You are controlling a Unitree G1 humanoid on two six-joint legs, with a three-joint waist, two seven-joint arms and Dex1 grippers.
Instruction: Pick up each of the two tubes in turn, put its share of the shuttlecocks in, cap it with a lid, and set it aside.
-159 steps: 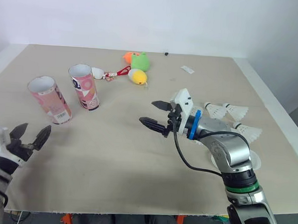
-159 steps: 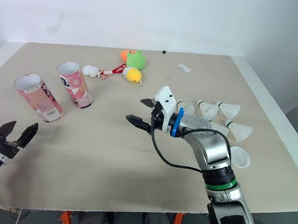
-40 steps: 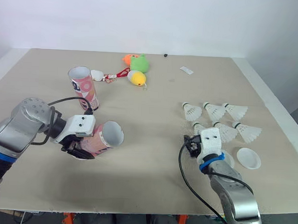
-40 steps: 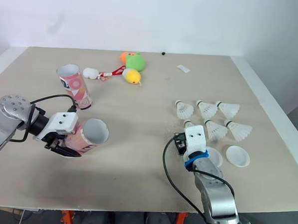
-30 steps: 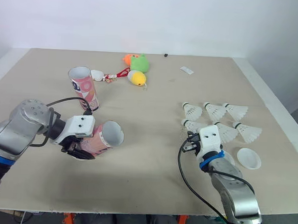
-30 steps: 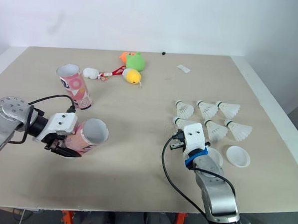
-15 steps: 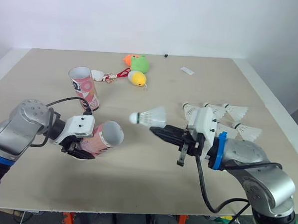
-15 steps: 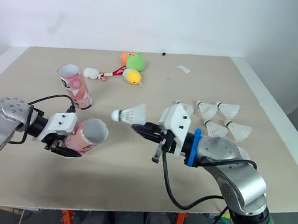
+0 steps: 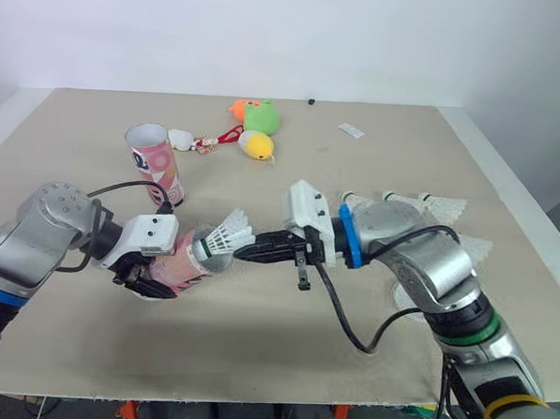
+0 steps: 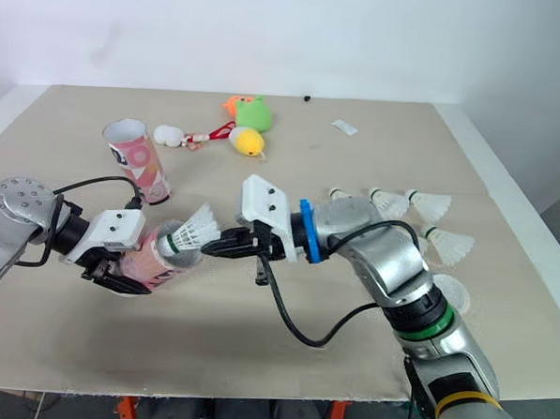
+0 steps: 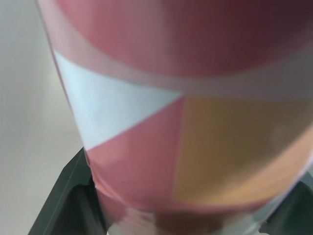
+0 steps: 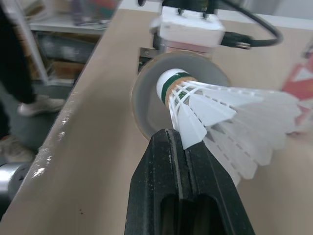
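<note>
The left pincer [image 9: 152,278] is closed around a pink patterned cardboard tube [image 9: 178,263], its black fingers [image 11: 63,196] clamped on either side of the tube's lower part. The tube is held tilted well over, just above the beige table [image 9: 377,158] on its near left, with the open mouth turned to the right.

The right pincer [image 9: 250,252] reaches in from the right, its two fingers pressed together on the feather skirt of a white feathered shuttlecock [image 9: 224,237]. The shuttlecock points left, and its green-banded cork tip [image 12: 172,84] sits right at the tube's mouth. Whether the cork has crossed the rim cannot be told.

A second pink tube [image 9: 156,164] stands upright on the far left of the table, open end up, well apart from the held one. Several loose white shuttlecocks [image 10: 429,204] lie on the right side of the table, beyond the right arm. A white round lid [image 10: 449,292] lies nearer, on the right, partly hidden by that arm.

At the far middle of the table lie a green plush toy [image 9: 262,116], a yellow plush toy [image 9: 259,146] beside it, and a small white plush with a red strap [image 9: 181,139] just right of the upright tube. A small white tag [image 9: 352,131] lies farther right.

In the right wrist view, a person's shoe [image 12: 36,105] shows on the floor beyond the table edge.
</note>
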